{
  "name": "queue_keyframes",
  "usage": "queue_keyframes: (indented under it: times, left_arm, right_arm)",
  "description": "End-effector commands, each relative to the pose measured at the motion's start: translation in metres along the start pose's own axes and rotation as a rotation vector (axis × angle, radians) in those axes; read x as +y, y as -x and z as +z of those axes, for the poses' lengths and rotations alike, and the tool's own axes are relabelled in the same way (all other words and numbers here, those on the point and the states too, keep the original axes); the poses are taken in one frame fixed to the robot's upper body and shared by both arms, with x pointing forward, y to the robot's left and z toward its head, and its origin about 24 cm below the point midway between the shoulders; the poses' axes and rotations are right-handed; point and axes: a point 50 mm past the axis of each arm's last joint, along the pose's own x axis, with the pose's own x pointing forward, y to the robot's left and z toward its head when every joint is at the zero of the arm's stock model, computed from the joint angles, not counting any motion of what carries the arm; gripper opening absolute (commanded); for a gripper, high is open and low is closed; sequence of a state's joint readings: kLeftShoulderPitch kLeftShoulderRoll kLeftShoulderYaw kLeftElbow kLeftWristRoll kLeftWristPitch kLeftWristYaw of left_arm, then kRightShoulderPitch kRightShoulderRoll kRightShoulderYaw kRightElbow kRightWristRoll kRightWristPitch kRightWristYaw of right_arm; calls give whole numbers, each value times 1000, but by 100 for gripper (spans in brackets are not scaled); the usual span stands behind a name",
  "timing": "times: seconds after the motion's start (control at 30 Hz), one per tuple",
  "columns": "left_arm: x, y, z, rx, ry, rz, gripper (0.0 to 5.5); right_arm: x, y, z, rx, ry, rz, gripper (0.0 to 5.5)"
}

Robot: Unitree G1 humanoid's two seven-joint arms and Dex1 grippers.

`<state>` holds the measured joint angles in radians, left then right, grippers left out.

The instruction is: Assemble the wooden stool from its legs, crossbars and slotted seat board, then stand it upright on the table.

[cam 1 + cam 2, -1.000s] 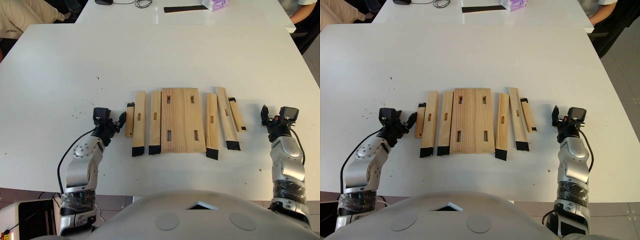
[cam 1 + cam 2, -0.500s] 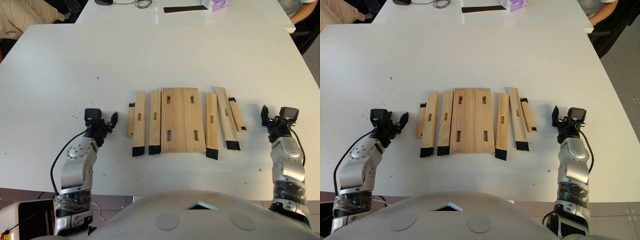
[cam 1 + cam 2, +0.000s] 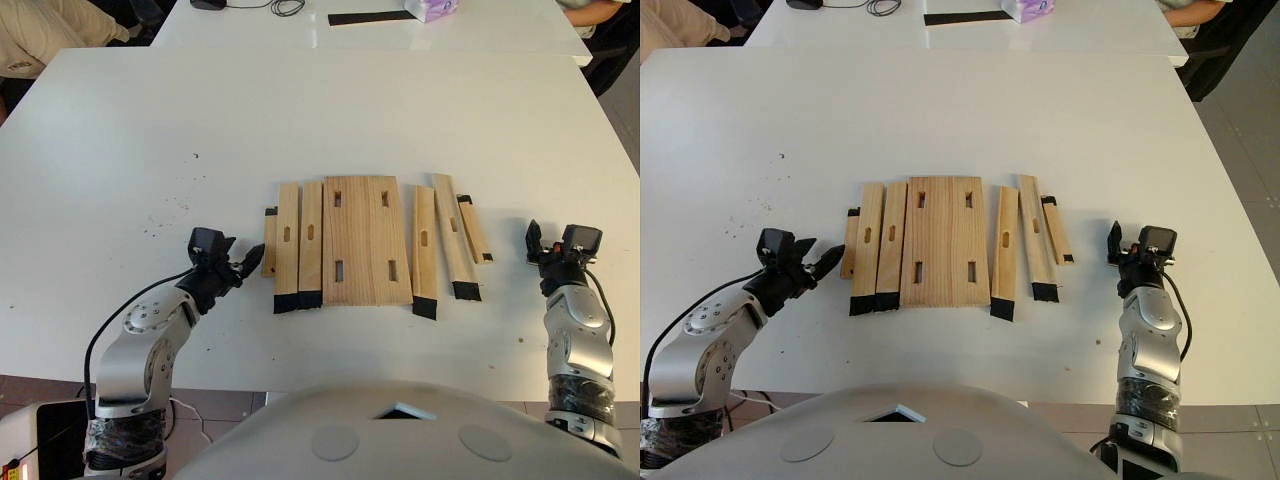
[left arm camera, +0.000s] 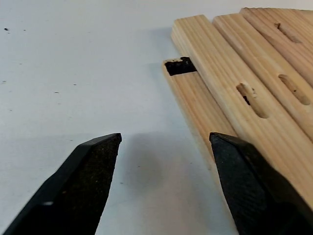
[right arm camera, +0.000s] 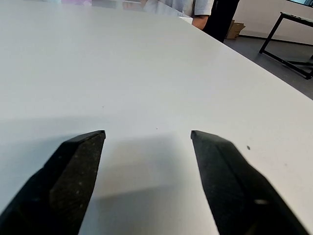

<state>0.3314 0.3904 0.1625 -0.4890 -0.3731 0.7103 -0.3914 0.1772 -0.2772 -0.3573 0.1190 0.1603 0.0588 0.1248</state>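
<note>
The slotted seat board (image 3: pixel 365 240) lies flat at the table's middle. To its left lie two long legs (image 3: pixel 287 245) (image 3: pixel 311 243) with black-taped ends and a short crossbar (image 3: pixel 269 241), packed side by side. On its right are two more legs (image 3: pixel 424 250) (image 3: pixel 453 235) and a second short crossbar (image 3: pixel 473 228). My left gripper (image 3: pixel 242 255) is open, low over the table just left of the left crossbar's (image 4: pixel 195 100) near end, holding nothing. Open and empty too, my right gripper (image 3: pixel 545 245) hovers over bare table (image 5: pixel 146 73) right of the pieces.
The white table (image 3: pixel 300 120) has free room on all sides of the wooden parts. Dark specks (image 3: pixel 160 220) dot it at the left. A second table behind carries a black strip (image 3: pixel 370 17) and a tissue box (image 3: pixel 432 8).
My left gripper pulled back left, then came in beside the crossbar. The left crossbar and outer leg have shifted right, closer to the seat board. My right gripper moved slightly right and nearer.
</note>
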Motion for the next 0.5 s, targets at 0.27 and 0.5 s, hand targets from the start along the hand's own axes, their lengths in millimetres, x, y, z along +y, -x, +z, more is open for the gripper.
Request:
queue_keyframes:
  times: [0.27,0.5]
  left_arm:
    - [-11,-1,3,30,-55,-48,338]
    - [-13,-4,-15,106,-90,-53,338]
  right_arm:
    - [3,2,-1,3,-14,-5,326]
    - [3,0,-2,10,-15,-1,326]
